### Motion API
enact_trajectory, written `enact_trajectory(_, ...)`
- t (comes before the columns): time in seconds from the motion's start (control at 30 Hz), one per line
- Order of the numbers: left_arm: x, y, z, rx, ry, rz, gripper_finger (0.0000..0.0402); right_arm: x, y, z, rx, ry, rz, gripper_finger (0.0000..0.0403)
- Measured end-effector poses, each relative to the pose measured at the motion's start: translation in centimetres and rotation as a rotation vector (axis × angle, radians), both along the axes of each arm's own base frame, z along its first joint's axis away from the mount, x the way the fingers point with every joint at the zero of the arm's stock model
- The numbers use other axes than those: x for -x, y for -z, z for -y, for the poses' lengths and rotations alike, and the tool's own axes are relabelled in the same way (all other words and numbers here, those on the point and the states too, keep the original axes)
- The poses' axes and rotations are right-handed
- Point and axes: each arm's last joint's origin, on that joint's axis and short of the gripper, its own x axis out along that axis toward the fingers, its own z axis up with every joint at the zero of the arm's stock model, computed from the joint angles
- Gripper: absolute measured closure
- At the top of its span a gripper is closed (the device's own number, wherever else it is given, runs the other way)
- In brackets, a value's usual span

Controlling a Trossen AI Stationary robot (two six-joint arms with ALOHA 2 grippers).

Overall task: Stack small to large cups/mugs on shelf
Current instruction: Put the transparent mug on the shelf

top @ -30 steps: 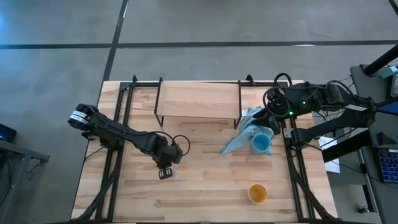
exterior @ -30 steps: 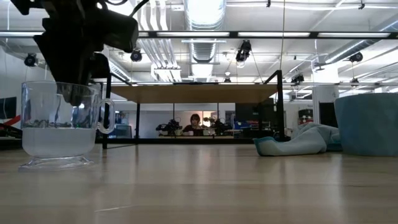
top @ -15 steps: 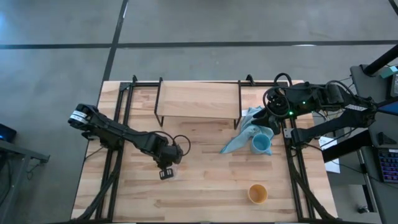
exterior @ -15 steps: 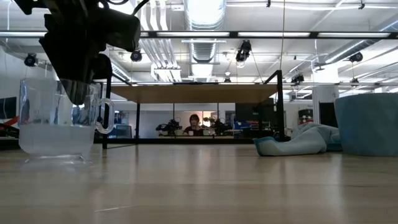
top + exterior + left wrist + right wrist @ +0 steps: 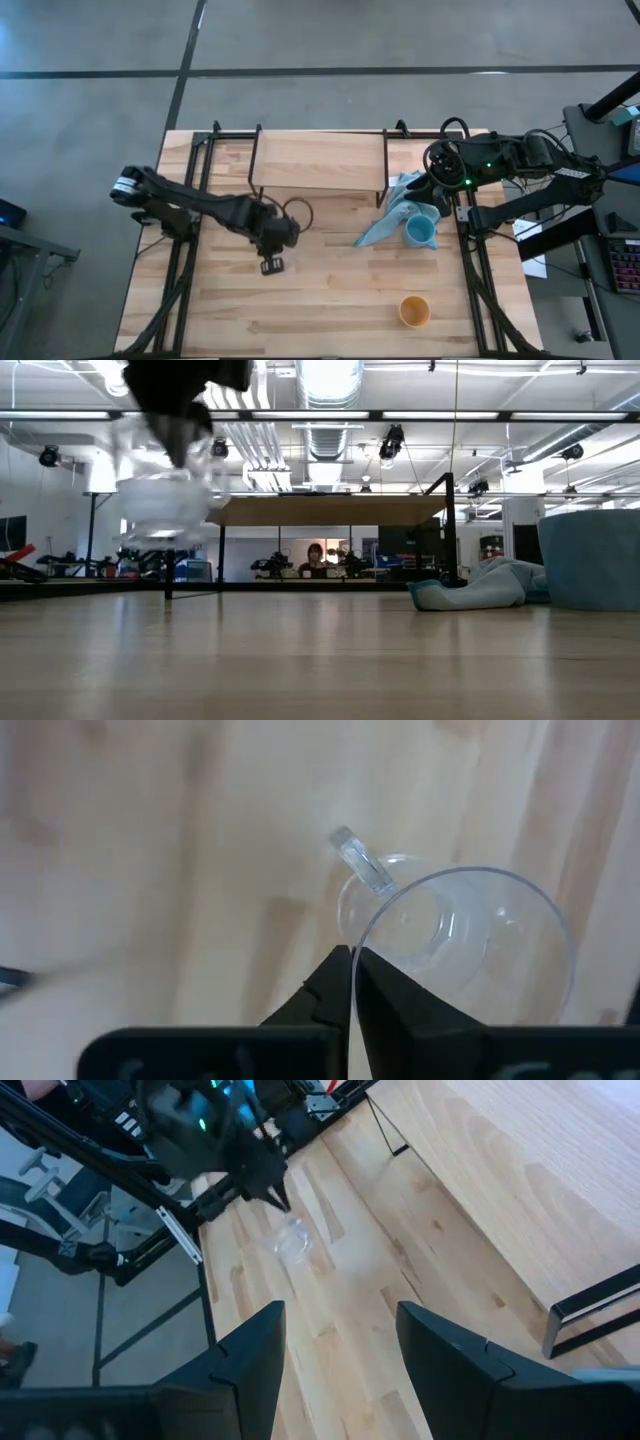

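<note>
My left gripper (image 5: pixel 272 264) is shut on the clear glass (image 5: pixel 470 950), which hangs in the air above the tabletop in the low view (image 5: pixel 165 500), in front of the shelf (image 5: pixel 318 160). The glass's handle (image 5: pixel 355 865) points away from the fingers. My right gripper (image 5: pixel 340 1340) is open and empty at the table's right side, above the light blue cloth (image 5: pixel 395 210). The light blue cup (image 5: pixel 420 231) stands on its base beside the cloth. The yellow-orange cup (image 5: pixel 414 311) stands near the front edge. My left gripper pinches the glass's rim (image 5: pixel 365 935) next to the handle, one finger inside the glass and one outside. The fingers come from above, pointing down. The glass hangs below them, lifted clear of the table and roughly upright.
The shelf's black legs (image 5: pixel 252 170) stand on the tabletop at the far middle. Black frame rails (image 5: pixel 185 250) run along the left and right sides. Bare wood lies between the glass and the cloth. A person shows far behind the table (image 5: pixel 315 552).
My left gripper has risen and gone a little toward the shelf at the far edge, having closed on the glass. The glass, which stood on the table a second ago, is now lifted clear of it.
</note>
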Motion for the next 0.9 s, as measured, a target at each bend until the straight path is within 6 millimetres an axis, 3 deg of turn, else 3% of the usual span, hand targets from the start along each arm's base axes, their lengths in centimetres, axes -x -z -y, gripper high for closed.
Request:
enact_trajectory(0.23,-0.8,-5.9,-3.9,-0.149,-0.049,0.12,0.0401,0.0,0.0,0.0,0.002,-0.001,0.0,0.0216)
enact_trajectory(0.5,0.3,-11.2,-9.9,-0.27,-0.195,0.184,0.0401,0.0,0.0,0.0,0.003,-0.002,0.0,0.0216)
enact_trajectory(0.63,1.3,-12.4,-13.1,-0.285,-0.308,0.189,0.0401,0.0,0.0,0.0,0.003,-0.002,0.0,0.0216)
enact_trajectory(0.9,3.2,-12.4,-18.1,-0.293,-0.495,0.152,0.0402,0.0,0.0,0.0,0.003,-0.002,0.0,0.0216)
